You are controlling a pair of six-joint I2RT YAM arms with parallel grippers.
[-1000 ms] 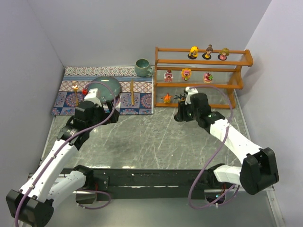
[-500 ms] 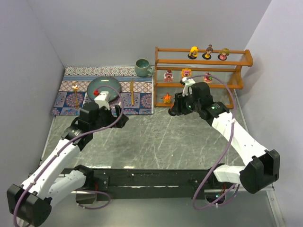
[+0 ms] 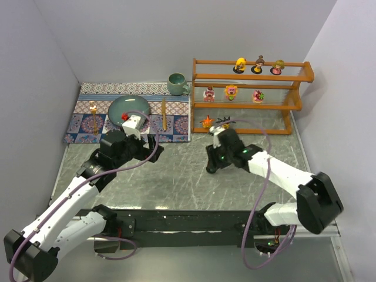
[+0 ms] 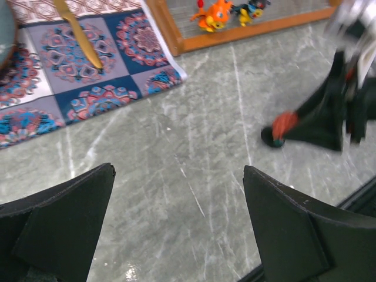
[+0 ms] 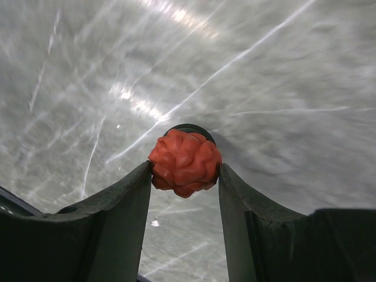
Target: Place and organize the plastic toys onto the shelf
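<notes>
Near the middle of the table (image 3: 176,176), the right gripper (image 5: 185,169) is clenched on a red toy (image 5: 185,157) with a dark base, apparently mid-carry. The left gripper (image 4: 177,176) hangs released, holding nothing. Next, the toy likely needs carrying far and right to the shelf (image 3: 307,74), onto its bottom tier beside the spiky toys (image 3: 207,121).

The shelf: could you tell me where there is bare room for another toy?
The bottom tier is bare from the dark spiky creature to the right post. The middle tier has room right of its bears, the top tier left of its figures. The bottom's left end is crowded.
</notes>
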